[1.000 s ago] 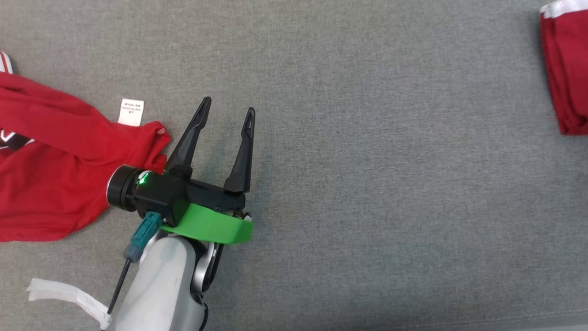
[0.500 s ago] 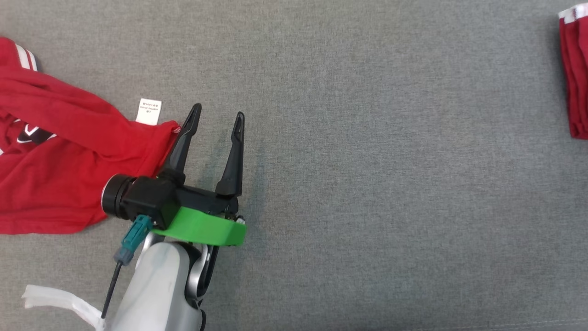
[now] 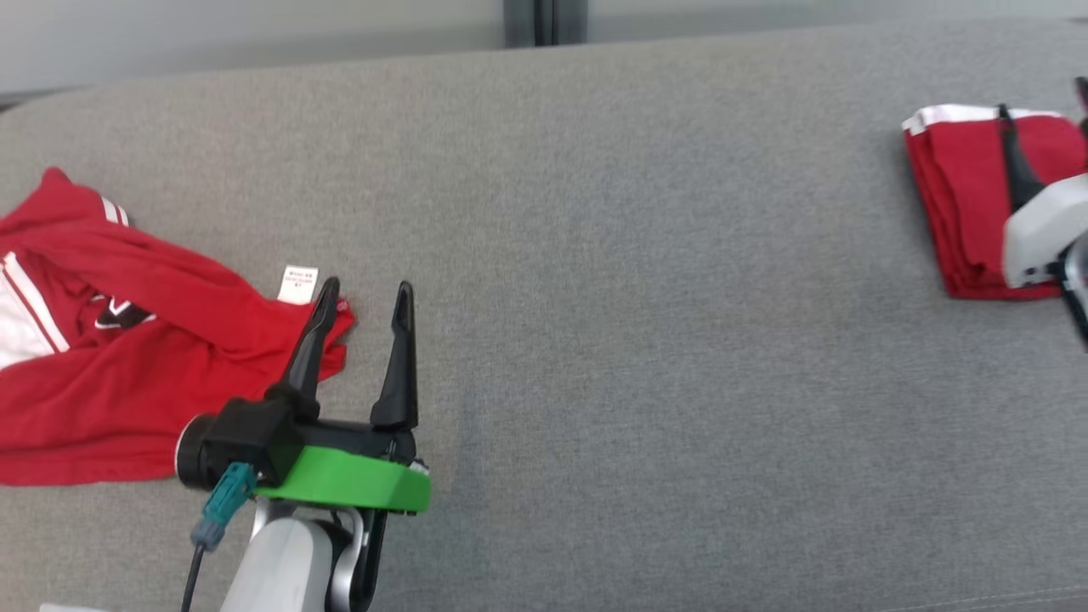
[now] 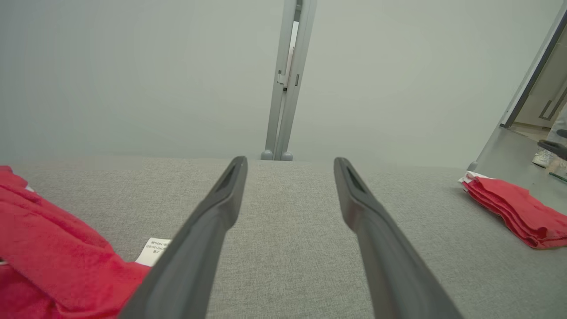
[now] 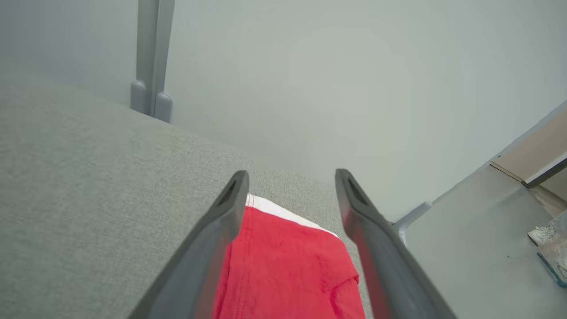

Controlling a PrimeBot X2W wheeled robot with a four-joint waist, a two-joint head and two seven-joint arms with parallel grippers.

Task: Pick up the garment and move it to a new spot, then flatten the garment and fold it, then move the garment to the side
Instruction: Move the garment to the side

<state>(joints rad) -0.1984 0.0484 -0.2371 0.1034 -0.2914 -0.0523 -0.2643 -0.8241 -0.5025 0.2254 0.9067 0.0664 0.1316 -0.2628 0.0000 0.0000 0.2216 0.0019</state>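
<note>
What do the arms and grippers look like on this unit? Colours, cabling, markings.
Left gripper: two long tapered black fingers on a black body, bright green collar, teal connector with a black cable, pale grey forearm. Right gripper: same dark slotted fingers, pale grey housing. No markings legible.

Head camera overhead, wrist cameras low, sharing grey surface point(image 3: 637, 340)

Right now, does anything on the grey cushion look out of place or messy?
The red jersey at the left lies crumpled, its white care label sticking out by the open left gripper. The folded red garment at the right looks neat beneath the open right gripper. Nothing spilled or damaged.
</note>
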